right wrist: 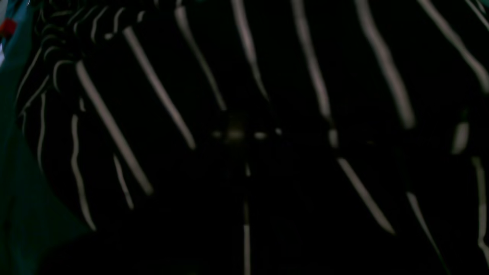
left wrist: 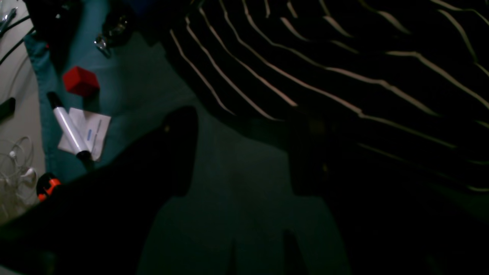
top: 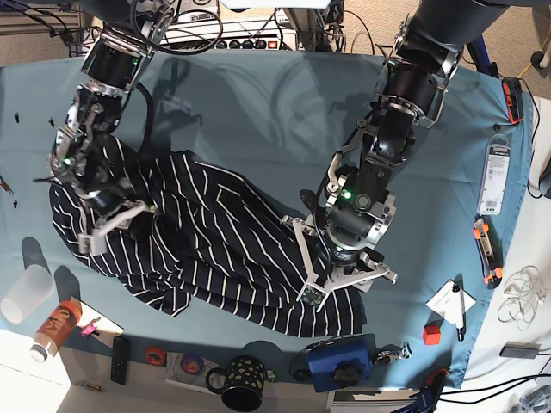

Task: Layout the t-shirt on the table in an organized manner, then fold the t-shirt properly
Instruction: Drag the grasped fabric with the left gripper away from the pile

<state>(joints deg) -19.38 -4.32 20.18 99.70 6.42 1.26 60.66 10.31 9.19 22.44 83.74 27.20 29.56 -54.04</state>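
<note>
Our right gripper [top: 110, 225] is pressed together over the t-shirt [top: 215, 249], which lies crumpled across the left-centre of the worktop [top: 258, 112]; we cannot tell whether cloth is pinched. Our left gripper [top: 344, 280] stands spread at the shirt's other edge. If the pinch catches several layers or none, pulling could bunch the shirt further or slip.

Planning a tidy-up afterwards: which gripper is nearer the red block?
Left. The left gripper hangs open at the t-shirt's edge, nearer the red block; the right gripper is across the shirt.
</note>
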